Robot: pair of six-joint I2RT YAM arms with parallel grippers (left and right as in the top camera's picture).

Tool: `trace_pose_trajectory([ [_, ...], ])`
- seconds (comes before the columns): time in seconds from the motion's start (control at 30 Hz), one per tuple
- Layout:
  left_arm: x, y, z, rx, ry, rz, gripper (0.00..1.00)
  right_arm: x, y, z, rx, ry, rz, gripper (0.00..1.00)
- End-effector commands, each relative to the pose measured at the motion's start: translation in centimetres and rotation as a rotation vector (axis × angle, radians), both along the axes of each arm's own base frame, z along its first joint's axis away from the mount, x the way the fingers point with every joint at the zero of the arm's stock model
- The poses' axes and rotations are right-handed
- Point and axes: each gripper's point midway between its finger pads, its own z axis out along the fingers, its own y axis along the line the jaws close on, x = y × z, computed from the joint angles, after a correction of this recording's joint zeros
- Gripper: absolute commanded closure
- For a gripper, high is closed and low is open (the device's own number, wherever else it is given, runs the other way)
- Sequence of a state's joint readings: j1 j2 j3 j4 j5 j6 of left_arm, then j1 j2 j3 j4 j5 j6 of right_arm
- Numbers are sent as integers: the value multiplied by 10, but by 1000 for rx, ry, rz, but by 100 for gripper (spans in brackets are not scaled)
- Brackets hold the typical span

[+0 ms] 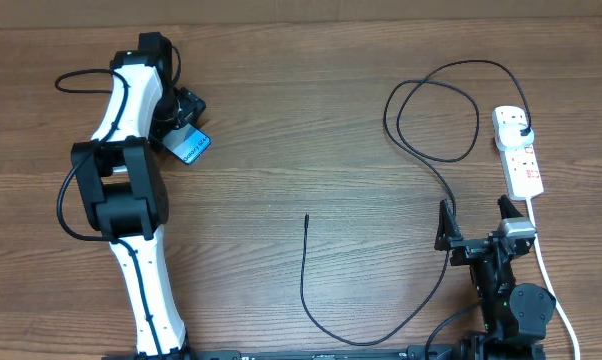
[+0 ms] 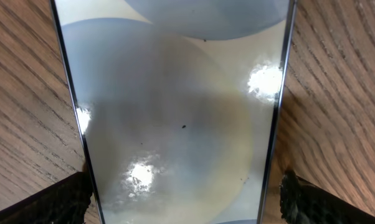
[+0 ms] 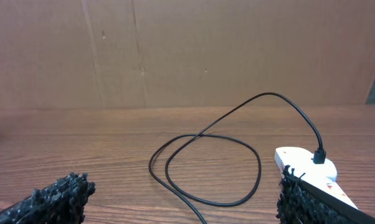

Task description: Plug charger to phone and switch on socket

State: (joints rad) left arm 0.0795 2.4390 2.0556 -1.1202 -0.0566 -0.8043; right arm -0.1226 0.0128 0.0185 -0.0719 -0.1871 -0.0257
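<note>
Twice shows released jaws. Left gripper (image 2: pixel 184 194) astride phone (image 2: pixel 175 93) at 10 o'clock; right gripper (image 1: pixel 476 212) empty at 3 o'clock.

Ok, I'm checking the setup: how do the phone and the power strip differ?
The phone is blue and mostly hidden under the left arm; the power strip is white and in plain view on the right. The strip has the black cable plugged in; the phone has none, the cable's free tip lies mid-table. Both lie flat on the table.
</note>
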Motion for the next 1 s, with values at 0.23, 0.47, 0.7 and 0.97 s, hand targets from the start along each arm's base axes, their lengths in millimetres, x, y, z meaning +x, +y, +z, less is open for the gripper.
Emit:
trace_pose_trajectory([
  [0.23, -13, 11, -13, -28, 47, -8, 0, 0, 2, -2, 1, -4, 11, 0],
  [0.47, -15, 11, -16, -28, 53, -9, 0, 0, 2, -2, 1, -4, 10, 0],
  [0.7, -17, 9, -24, -36, 53, -9, 0, 0, 2, -2, 1, -4, 10, 0],
  [0.97, -17, 6, -28, -53, 49, -10, 0, 0, 2, -2, 1, -4, 11, 0],
])
